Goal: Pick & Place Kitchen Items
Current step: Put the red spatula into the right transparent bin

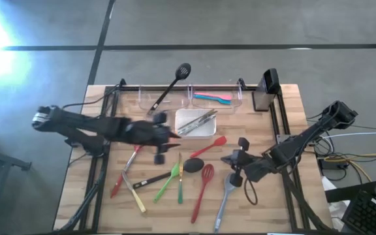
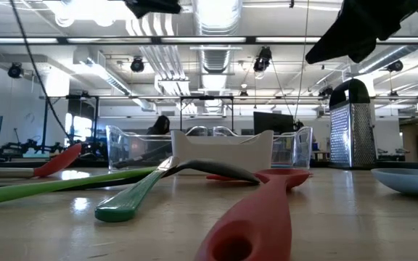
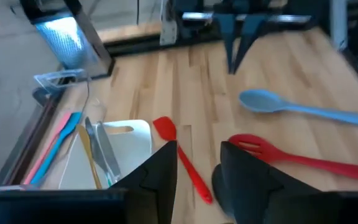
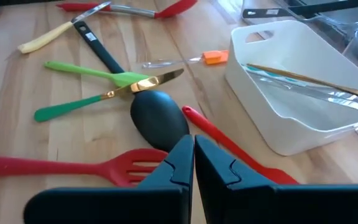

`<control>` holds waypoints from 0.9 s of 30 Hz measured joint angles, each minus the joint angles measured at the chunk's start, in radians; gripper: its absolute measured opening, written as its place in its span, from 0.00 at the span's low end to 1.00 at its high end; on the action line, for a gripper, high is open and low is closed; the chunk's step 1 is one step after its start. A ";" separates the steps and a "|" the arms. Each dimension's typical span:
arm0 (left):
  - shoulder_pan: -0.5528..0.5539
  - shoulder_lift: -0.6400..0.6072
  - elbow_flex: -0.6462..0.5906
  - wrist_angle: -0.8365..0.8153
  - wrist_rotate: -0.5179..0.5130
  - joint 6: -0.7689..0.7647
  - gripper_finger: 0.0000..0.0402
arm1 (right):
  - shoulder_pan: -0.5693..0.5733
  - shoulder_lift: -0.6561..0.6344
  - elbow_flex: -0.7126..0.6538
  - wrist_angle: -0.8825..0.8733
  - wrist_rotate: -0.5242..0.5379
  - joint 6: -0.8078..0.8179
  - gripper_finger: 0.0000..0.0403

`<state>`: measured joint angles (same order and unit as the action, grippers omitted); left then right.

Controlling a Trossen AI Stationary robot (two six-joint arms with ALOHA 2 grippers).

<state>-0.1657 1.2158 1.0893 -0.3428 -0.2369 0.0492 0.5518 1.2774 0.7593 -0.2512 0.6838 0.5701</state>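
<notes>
Many kitchen items lie on the wooden table: a red spatula (image 1: 209, 147), a black spoon (image 1: 194, 163), a red slotted turner (image 1: 202, 188), a grey-blue spoon (image 1: 224, 197), green utensils (image 1: 170, 181), a yellow one (image 1: 134, 196) and red tongs (image 1: 124, 171). A black slotted spoon (image 1: 172, 85) leans out of the left clear bin. Pink and blue utensils (image 1: 212, 98) lie in the right bin. My left gripper (image 1: 175, 136) (image 3: 197, 168) hovers open beside the white dish (image 1: 189, 130). My right gripper (image 1: 237, 160) (image 4: 193, 155) hangs shut above the red spatula's handle (image 4: 229, 143).
The white dish (image 4: 291, 124) holds metal tongs and a gold-handled utensil. Two clear bins (image 1: 150, 98) (image 1: 234, 103) stand along the far edge, and a box grater (image 1: 266, 88) stands at the back right. Bare wood lies at the table's near right corner (image 1: 273, 209).
</notes>
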 joint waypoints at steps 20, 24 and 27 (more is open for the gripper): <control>-0.052 -0.479 -0.661 0.594 -0.016 -0.233 0.31 | -0.284 0.001 0.148 -0.196 -0.186 -0.061 0.02; -0.052 -0.482 -0.704 0.627 -0.016 -0.226 0.31 | -0.335 0.001 0.155 -0.198 -0.294 -0.091 0.02; -0.052 -0.482 -0.718 0.627 -0.016 -0.215 0.31 | -0.354 0.001 0.166 -0.204 -0.359 -0.088 0.03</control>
<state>-0.2180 0.7341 0.3712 0.2841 -0.2531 -0.1660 0.1979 1.2781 0.9250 -0.4548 0.3244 0.4817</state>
